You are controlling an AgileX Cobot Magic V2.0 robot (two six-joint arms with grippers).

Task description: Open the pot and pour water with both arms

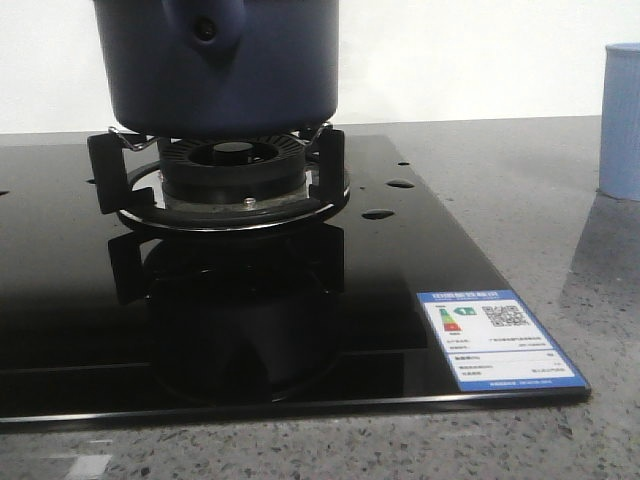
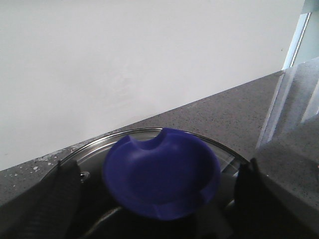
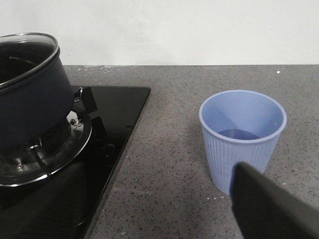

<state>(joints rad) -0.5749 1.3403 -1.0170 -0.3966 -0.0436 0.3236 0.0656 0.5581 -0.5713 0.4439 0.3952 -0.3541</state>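
In the front view you are seeing the pot (image 1: 215, 65) sitting on the burner (image 1: 232, 170) of the black glass stove (image 1: 300, 330). Its handle lug, with the small dark hole, is facing you. A few shiny drops of water (image 1: 378, 213) are lying on the glass beside the burner, and the pale-blue cup (image 1: 621, 120) is standing on the grey counter (image 1: 560, 200), well apart from the pot. Neither gripper is showing here.

In the left wrist view your left gripper (image 2: 157, 199) is spread wide, with the blue lid knob (image 2: 162, 172) sitting between its two dark fingers (image 2: 42, 209). You cannot tell whether they are touching the knob. The glass lid (image 2: 99, 147) is lying around the knob and beyond the fingertips.

In the right wrist view both fingers of your right gripper are showing, spread wide apart. The cup is standing just beyond the right-hand finger, upright, with a little liquid in its bottom. The pot, lid on, is sitting well off to one side.
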